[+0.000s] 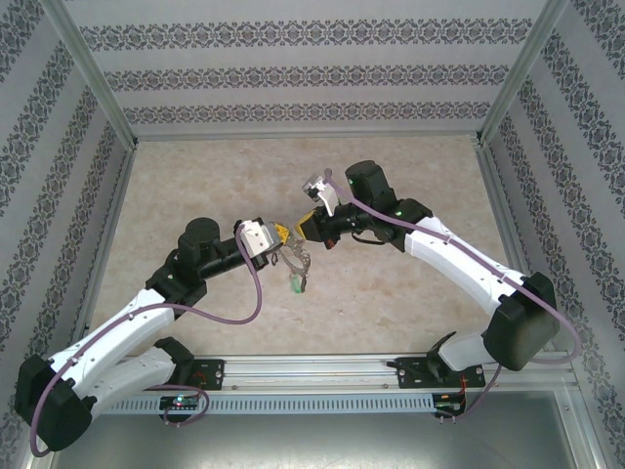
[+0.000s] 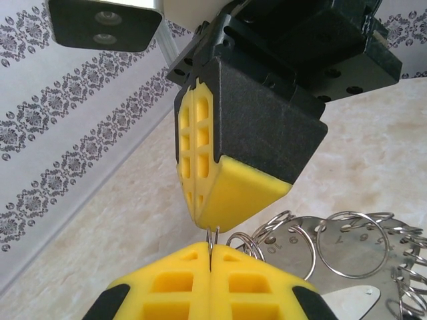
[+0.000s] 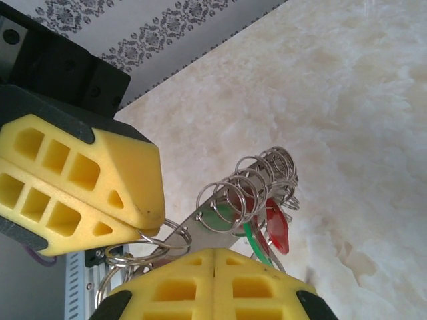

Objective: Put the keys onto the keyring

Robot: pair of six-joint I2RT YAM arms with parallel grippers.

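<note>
In the top view, both arms meet just left of centre. My left gripper is pinched fully together on a thin wire loop of the keyring. The right gripper, closed just as tight, nips the same loop from the other side. The keyring hangs just under them in frame, with red and green keys dangling among its small silvery rings.

A: What does the robot look like?
B: The left arm, at 7 o'clock, is white with black joints. So is the right arm, at 4 o'clock.
A: What else?
B: A purple cable runs along the left one. The left gripper has yellow fingers with square holes.
</note>
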